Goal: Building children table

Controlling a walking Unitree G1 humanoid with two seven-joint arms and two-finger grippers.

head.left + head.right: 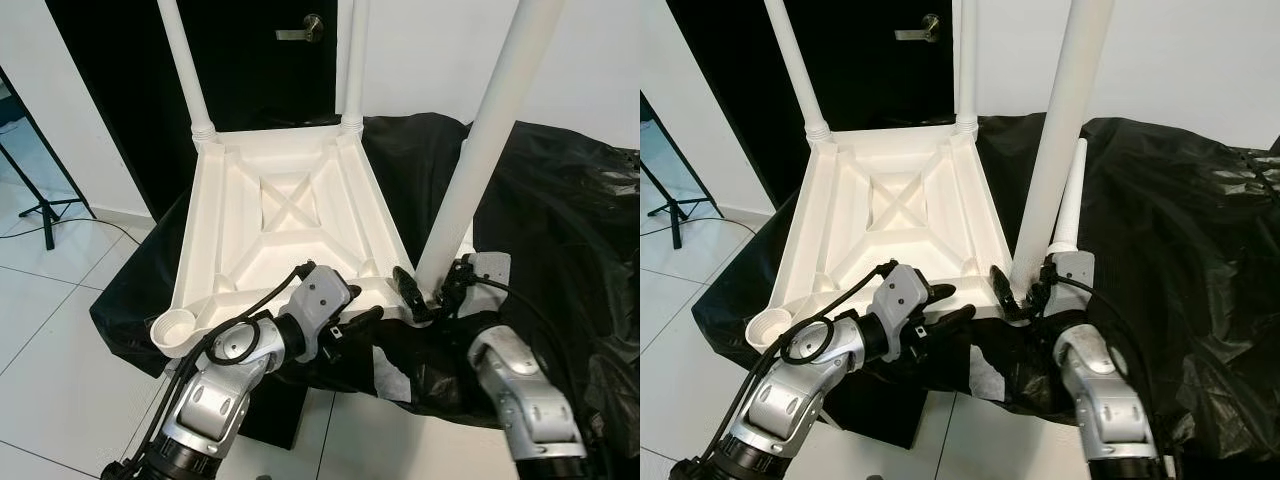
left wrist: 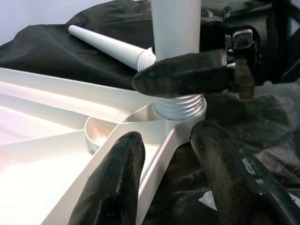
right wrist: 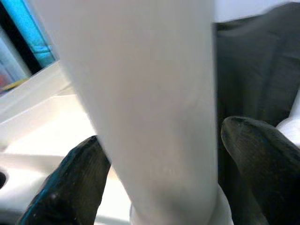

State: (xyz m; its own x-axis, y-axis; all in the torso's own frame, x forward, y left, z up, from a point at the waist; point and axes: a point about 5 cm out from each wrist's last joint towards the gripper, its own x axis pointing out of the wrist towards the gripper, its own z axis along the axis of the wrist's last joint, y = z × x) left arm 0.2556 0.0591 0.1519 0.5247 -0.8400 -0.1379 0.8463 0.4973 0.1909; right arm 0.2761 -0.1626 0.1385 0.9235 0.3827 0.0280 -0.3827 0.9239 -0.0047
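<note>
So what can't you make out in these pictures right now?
- The near-right table leg and the two far legs: their tops run off the top edge of both eye views.
- How deep its thread sits in the tabletop socket: right gripper covers it in both eye views.
- Spare leg: it is mostly hidden behind the upright leg in the left eye view.

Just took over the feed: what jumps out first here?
A white table top lies upside down on black sheeting, three legs standing up from its corners. The right gripper straddles the base of the nearest leg. One near corner socket is empty, and a spare leg lies on the sheeting.
</note>
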